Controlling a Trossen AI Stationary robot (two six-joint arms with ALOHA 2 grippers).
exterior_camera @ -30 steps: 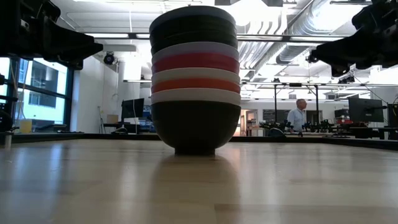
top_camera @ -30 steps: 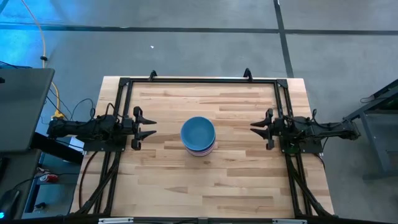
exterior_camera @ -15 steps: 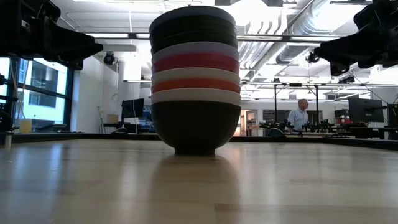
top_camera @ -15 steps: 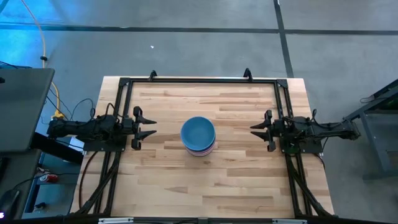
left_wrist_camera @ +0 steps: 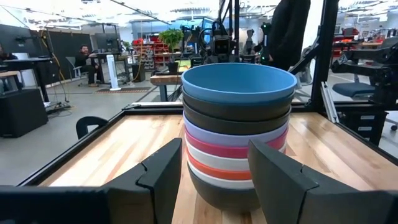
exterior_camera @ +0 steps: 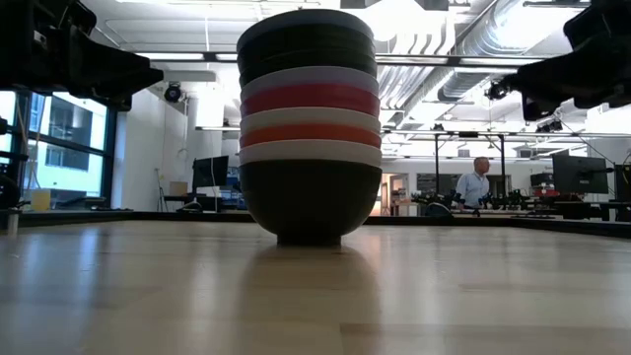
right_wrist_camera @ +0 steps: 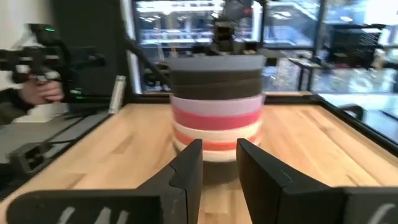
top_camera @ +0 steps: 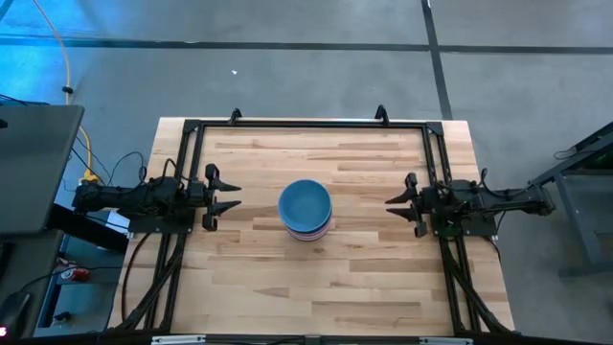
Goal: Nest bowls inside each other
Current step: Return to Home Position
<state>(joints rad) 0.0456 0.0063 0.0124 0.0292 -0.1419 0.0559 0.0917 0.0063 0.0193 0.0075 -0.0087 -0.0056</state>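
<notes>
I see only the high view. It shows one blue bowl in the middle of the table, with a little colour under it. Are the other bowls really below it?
Observer: Yes. The left wrist view shows one stack, with the blue bowl on top, a dark bowl at the bottom, and coloured and white rims between them.
Operator: Does the stack lean?
Observer: No. In the low view it stands upright on the table.
Operator: Is anything in the fingers?
Observer: No. The left gripper and the right gripper are both open, empty and apart from the stack.
</notes>
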